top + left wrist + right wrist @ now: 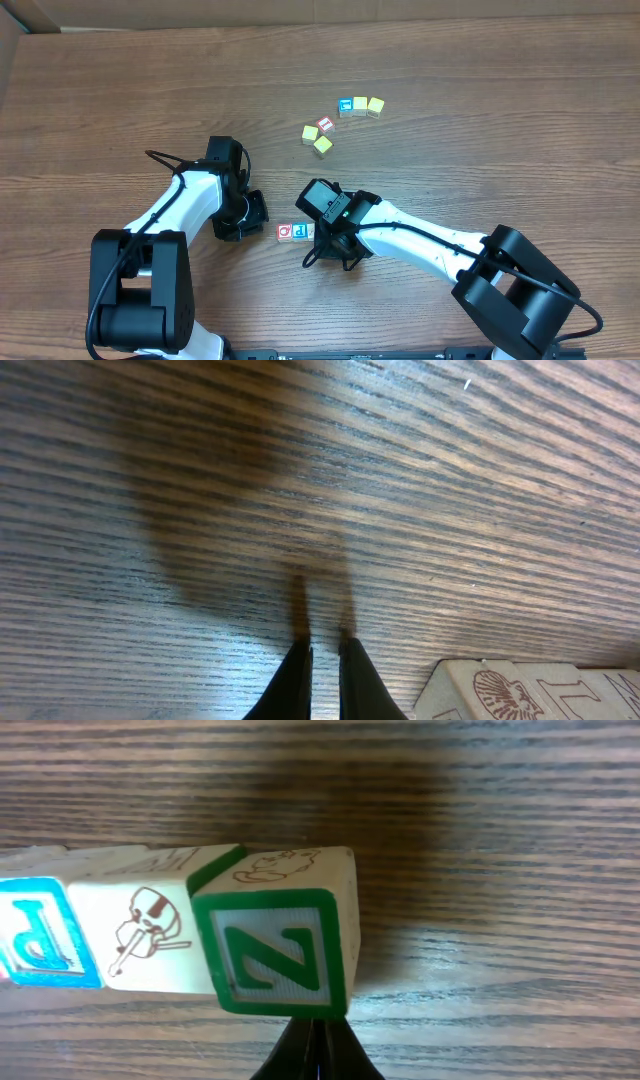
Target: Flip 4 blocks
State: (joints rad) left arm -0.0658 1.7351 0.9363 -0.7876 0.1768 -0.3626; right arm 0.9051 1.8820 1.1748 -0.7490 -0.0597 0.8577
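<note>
Loose cubes (323,145) sit well apart from the blocks (286,231); left gripper (325,660) and right gripper (315,1045) both closed, empty; right arm (420,235) overhangs Z block (275,955).

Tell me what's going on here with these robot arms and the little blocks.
Two arms are working a row of letter blocks on the table: Q block, P block, pale block, green Z block. The right gripper, shut, has its tips at the Z block's lower edge, and that block sits askew beside the pale one. The left gripper is shut over bare wood near the row, holding nothing. Other cubes lie farther back.
</note>
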